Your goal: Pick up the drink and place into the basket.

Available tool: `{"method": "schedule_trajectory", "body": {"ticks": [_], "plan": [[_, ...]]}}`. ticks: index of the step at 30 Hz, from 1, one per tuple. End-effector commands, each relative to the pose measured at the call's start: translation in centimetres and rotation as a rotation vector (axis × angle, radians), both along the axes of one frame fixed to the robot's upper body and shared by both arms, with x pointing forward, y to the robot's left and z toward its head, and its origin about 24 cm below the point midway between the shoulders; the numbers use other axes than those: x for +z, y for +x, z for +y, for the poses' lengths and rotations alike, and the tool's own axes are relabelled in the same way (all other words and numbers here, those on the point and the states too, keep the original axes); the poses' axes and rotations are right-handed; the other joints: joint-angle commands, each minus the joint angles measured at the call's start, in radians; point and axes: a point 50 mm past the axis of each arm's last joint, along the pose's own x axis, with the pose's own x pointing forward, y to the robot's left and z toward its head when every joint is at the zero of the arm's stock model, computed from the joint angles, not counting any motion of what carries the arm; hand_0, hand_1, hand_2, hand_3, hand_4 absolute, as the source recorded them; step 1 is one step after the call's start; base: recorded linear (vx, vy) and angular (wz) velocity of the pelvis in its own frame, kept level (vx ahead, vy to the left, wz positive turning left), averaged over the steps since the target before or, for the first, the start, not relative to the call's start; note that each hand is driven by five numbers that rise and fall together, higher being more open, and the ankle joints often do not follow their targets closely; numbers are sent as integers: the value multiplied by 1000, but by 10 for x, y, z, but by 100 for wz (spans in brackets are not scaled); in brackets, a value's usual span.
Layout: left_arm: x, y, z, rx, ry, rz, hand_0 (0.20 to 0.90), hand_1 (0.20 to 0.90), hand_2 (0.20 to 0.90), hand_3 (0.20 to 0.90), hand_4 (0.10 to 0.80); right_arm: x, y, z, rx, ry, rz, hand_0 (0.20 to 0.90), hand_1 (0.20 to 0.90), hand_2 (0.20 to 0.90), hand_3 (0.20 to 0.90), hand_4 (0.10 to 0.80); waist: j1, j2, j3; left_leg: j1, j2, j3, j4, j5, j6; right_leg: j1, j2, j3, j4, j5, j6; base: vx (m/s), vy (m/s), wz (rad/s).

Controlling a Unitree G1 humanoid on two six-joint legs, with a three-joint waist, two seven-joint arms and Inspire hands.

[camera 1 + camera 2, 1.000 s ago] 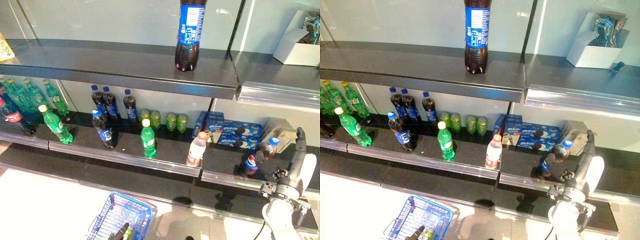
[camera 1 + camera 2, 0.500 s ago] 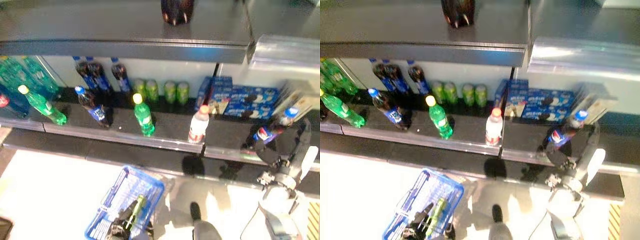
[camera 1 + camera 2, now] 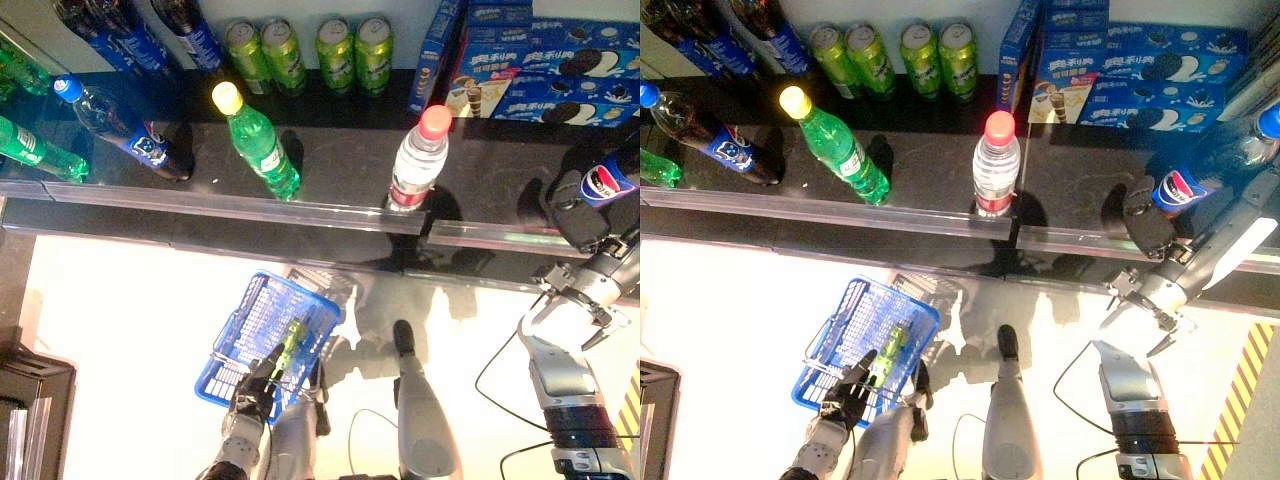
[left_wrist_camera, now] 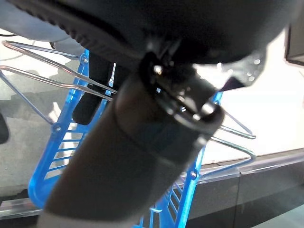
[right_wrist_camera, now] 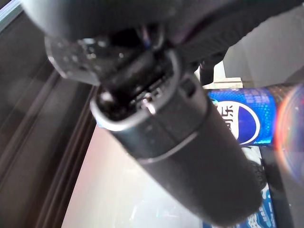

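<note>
A cola bottle (image 3: 1185, 186) with a blue label and blue cap leans on the right end of the lower shelf (image 3: 250, 205). My right hand (image 3: 1148, 224) is open beside it, with dark fingers on one side and the white-covered thumb on the other. The blue label (image 5: 244, 121) shows past the thumb in the right wrist view. Lower down, my left hand (image 3: 256, 384) is shut on the wire handle (image 4: 45, 76) of the blue basket (image 3: 240, 330), which hangs over the pale floor. Green cans lie inside the basket.
On the same shelf stand a green bottle (image 3: 258, 140), a clear bottle with a red cap (image 3: 418, 160), tilted cola bottles (image 3: 120, 125), green cans (image 3: 305, 50) and blue biscuit boxes (image 3: 545, 70). A dark box (image 3: 30, 400) sits at lower left, and striped floor tape (image 3: 1240, 400) at lower right.
The camera has tilted down, so the whole scene shifted. My right hand, open beside the cola bottle a second ago, is still open and has moved closer to it. The left hand still holds the basket.
</note>
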Motion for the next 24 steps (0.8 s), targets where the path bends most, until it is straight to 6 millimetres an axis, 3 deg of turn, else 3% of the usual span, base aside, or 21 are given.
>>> {"method": "schedule_trajectory", "body": {"ticks": [1, 14, 15, 17, 18, 24], "plan": [[-6, -27, 29, 90, 52, 10, 300, 300, 300, 200, 100, 39, -13, -3, -20, -76, -217, 900, 900, 900, 900, 800, 1, -38, -54, -90, 9, -65, 126, 45, 17, 17, -11, -39, 91, -90, -57, 0, 0, 0], [-5, -25, 27, 83, 48, 2, 300, 300, 300, 200, 100, 44, -12, -3, -40, -70, -237, 900, 900, 900, 900, 800, 0, -29, -47, -95, 8, -65, 129, 52, 15, 15, -10, -39, 93, -91, -59, 0, 0, 0], [-6, -25, 24, 70, 36, -4, 300, 300, 300, 200, 100, 52, -11, -7, -78, -41, -255, 900, 900, 900, 900, 800, -3, -6, -41, -91, 3, -59, 118, 65, 12, 17, -11, -38, 89, -95, -64, -12, 35, -1], [-6, -24, 22, 64, 29, -11, 300, 300, 300, 200, 100, 53, -10, -8, -93, -32, -251, 900, 900, 900, 900, 800, -6, 3, -37, -86, 0, -52, 110, 68, 11, 15, -13, -37, 89, -96, -66, -3, 65, -6], [-5, -22, 14, 50, 10, -33, 300, 300, 300, 200, 100, 61, -9, -9, -89, -45, -259, 900, 900, 900, 900, 800, -16, 34, -33, -77, -11, -39, 98, 76, 9, 8, -18, -30, 92, -99, -70, 13, 79, -11], [-7, -24, 9, 39, -7, -31, 300, 300, 300, 200, 100, 68, -7, -7, -82, -64, -263, 900, 900, 900, 900, 800, -18, 48, -31, -69, -15, -33, 89, 83, 7, 7, -19, -26, 94, -102, -74, 13, 26, -5]]}}
